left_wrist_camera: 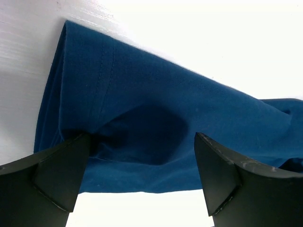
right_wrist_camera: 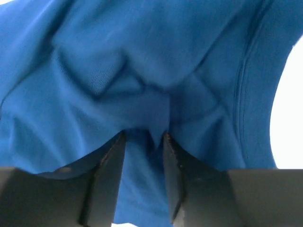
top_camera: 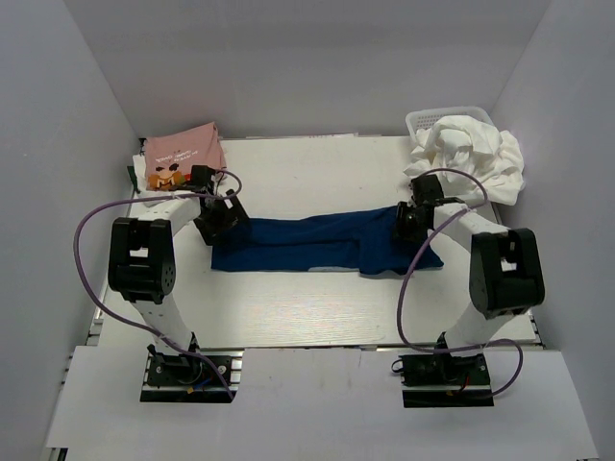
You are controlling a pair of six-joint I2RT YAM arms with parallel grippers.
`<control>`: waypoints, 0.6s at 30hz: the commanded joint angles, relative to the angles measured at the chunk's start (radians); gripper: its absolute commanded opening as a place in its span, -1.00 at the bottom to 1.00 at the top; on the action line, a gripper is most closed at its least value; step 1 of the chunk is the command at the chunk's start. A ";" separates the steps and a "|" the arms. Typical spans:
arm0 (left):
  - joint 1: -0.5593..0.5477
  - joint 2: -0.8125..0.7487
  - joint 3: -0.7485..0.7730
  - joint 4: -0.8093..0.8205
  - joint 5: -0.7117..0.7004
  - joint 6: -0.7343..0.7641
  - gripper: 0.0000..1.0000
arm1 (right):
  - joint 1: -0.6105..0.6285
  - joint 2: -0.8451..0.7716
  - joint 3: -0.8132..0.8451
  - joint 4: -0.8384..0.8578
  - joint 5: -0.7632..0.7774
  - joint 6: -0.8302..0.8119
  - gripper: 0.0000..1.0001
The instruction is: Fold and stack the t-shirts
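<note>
A navy blue t-shirt (top_camera: 317, 245) lies folded into a long strip across the middle of the table. My left gripper (top_camera: 219, 219) hovers over its left end, open wide, with the cloth (left_wrist_camera: 156, 94) below and nothing between the fingers (left_wrist_camera: 61, 175). My right gripper (top_camera: 411, 219) is pressed down on the shirt's right end. Its jaws stand partly closed, a gap still between them, with a puckered ridge of blue cloth (right_wrist_camera: 118, 56) gathered between the fingertips (right_wrist_camera: 143, 135). A folded pink t-shirt (top_camera: 183, 154) with a cartoon print lies at the back left. White t-shirts (top_camera: 471, 154) are heaped at the back right.
A white mesh basket (top_camera: 428, 120) stands under the white heap at the back right corner. A small dark green object (top_camera: 132, 174) sits beside the pink shirt. White walls close in the table on three sides. Purple cables loop from both arms.
</note>
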 commanded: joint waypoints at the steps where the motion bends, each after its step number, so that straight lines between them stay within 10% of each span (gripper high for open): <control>1: 0.000 0.005 -0.023 0.015 -0.032 -0.007 1.00 | -0.009 0.060 0.076 0.053 -0.019 -0.032 -0.17; 5: 0.000 0.005 -0.036 -0.024 -0.061 -0.018 1.00 | -0.012 0.054 0.099 0.029 0.088 -0.035 -1.00; 18: 0.000 -0.045 -0.149 -0.059 -0.160 -0.070 1.00 | -0.025 0.065 0.108 -0.049 0.282 -0.017 -1.00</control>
